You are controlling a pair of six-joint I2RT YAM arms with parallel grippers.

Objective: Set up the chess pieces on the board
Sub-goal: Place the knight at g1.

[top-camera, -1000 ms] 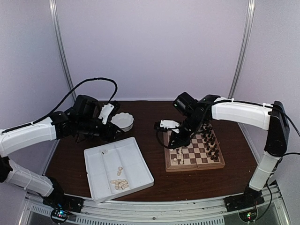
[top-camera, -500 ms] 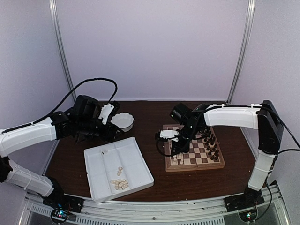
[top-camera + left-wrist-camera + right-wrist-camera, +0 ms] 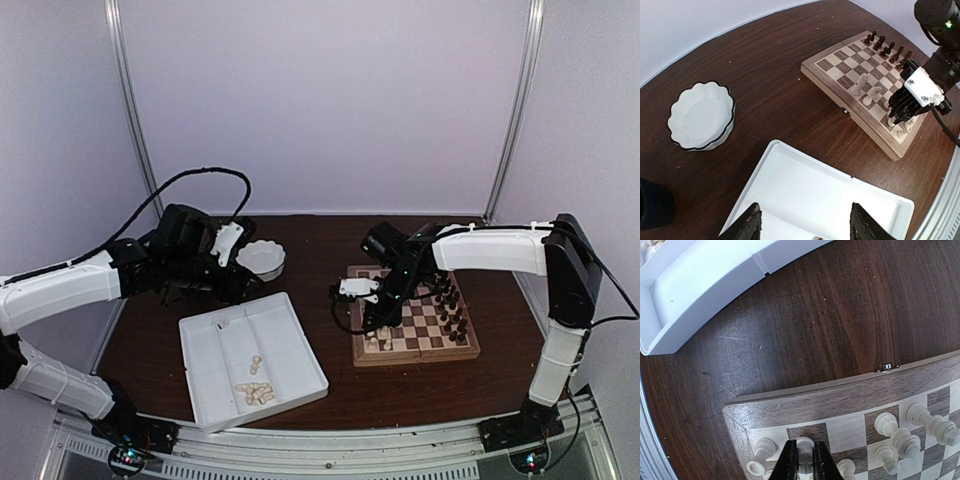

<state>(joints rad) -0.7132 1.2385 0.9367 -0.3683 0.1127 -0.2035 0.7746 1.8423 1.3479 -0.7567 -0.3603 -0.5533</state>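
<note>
Over the chessboard's (image 3: 810, 401) corner nearest the tray: right gripper (image 3: 803, 464) set low, fingers pinched tight on a cream chessman (image 3: 803, 443). Piece held upright among other cream pieces (image 3: 900, 437), apparently to seat it on a back-rank square. Can't tell whether its base touches. The dark pieces (image 3: 452, 300) line the board's right side. The left gripper (image 3: 802, 226) hangs over the white tray (image 3: 810, 187), fingers spread, nothing between them, probably parked clear. More cream chessmen (image 3: 254, 392) lie in the tray, unplaced.
</note>
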